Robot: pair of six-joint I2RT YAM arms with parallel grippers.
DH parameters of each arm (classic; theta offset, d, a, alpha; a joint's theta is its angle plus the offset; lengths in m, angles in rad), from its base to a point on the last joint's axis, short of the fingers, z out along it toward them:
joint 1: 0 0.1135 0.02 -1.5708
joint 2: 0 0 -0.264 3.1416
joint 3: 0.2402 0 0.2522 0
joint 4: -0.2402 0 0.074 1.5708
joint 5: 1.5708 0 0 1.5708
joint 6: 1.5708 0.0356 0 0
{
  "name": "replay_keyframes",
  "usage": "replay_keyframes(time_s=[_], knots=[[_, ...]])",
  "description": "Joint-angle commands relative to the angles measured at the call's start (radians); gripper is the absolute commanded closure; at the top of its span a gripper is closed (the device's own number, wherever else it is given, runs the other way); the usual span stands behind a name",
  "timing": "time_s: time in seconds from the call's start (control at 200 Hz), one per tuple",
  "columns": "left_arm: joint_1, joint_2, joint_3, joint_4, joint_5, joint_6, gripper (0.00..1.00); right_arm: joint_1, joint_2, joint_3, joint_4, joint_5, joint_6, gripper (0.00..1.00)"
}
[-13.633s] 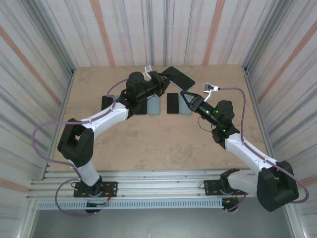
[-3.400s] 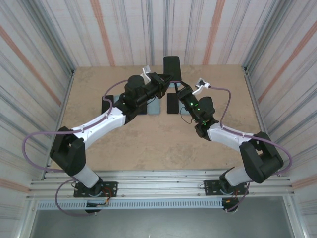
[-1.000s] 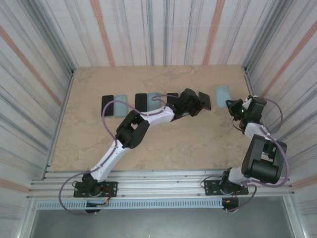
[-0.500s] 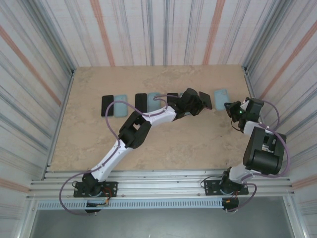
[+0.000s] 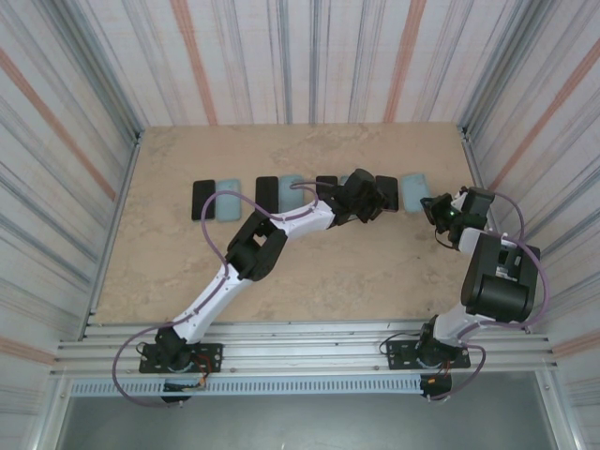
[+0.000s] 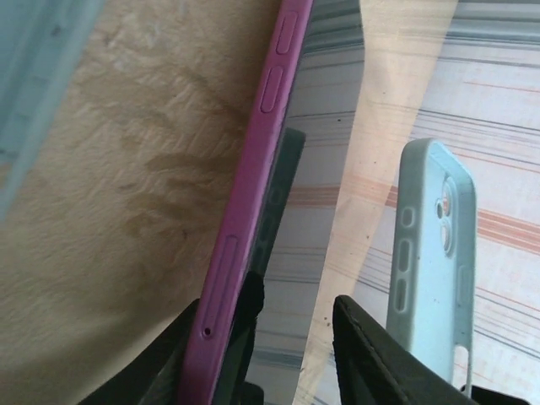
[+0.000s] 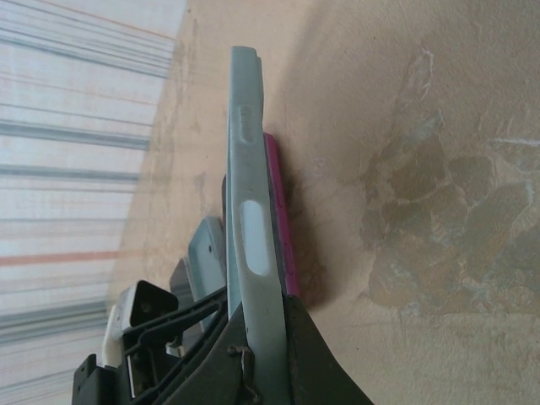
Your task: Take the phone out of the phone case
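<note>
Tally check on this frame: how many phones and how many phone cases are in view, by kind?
Phones: 4
Pale blue-grey cases: 4 (one mostly hidden)
Total: 8

Pink-edged phone point(image 6: 253, 194) runs up the frame over the tan table point(image 6: 126, 169), with the left gripper point(image 6: 297, 297) fingers spread apart around it. Pale blue case point(image 6: 430, 253) sits just beside it.

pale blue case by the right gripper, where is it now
In the top view the pale blue case is at the right end of the row, just right of a dark phone, with the right gripper shut on its right edge.
</note>
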Motion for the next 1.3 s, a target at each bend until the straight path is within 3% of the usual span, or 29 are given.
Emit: replay_keyframes(time_s=[0.0, 0.451, 1.293], knots=[[-0.012, -0.047, 0.02, -0.041, -0.005, 0.044, 0.52, 0.006, 0.018, 0.032, 0.001, 0.0, -0.03, 1.0], [-0.02, -0.092, 0.013, -0.124, 0.016, 0.124, 0.33, 0.007, 0.093, 0.081, -0.024, 0.027, -0.069, 1.0], [-0.001, -0.168, -0.073, -0.124, 0.015, 0.178, 0.27, 0.013, 0.246, 0.177, -0.053, 0.018, -0.131, 1.0]])
